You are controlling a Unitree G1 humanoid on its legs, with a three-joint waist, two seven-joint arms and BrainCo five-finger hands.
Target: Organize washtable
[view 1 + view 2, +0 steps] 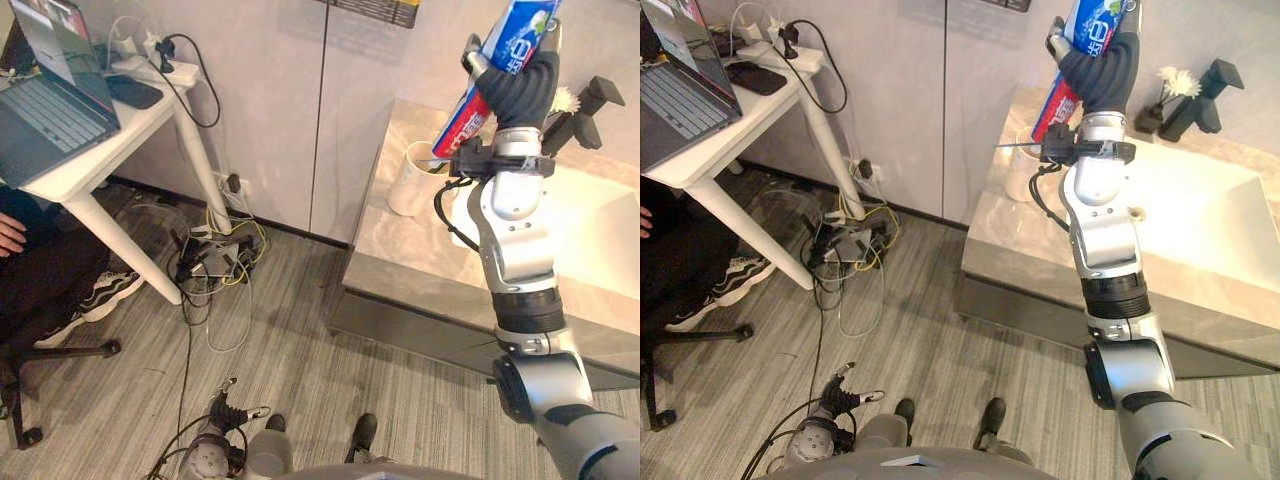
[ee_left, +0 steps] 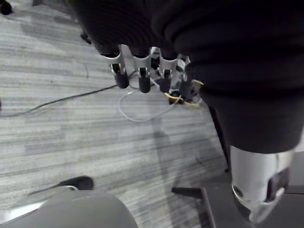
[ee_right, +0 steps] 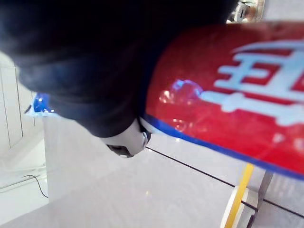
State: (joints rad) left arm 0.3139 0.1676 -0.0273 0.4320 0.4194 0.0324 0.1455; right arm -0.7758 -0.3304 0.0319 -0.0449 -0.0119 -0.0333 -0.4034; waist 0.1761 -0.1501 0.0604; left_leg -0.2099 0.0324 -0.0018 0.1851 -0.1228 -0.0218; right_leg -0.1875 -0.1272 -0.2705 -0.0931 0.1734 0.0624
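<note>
My right hand (image 1: 520,92) is raised high over the washtable (image 1: 400,250) and is shut on a red and blue toothpaste tube (image 1: 513,38). The tube stands tilted, its blue end up and its red end (image 3: 237,104) reaching down past the wrist. Below the hand a white cup (image 1: 411,180) stands upright on the stone counter near its left corner. My left hand (image 1: 228,412) hangs low by the floor with relaxed fingers (image 2: 142,78) that hold nothing.
A white sink basin (image 1: 600,230) lies right of the cup, with a black faucet (image 1: 1205,95) and a white flower (image 1: 1175,80) behind it. A white desk (image 1: 90,165) with a laptop (image 1: 50,100) stands at the left, above tangled cables (image 1: 215,260). A person's hand (image 1: 8,235) shows beside it.
</note>
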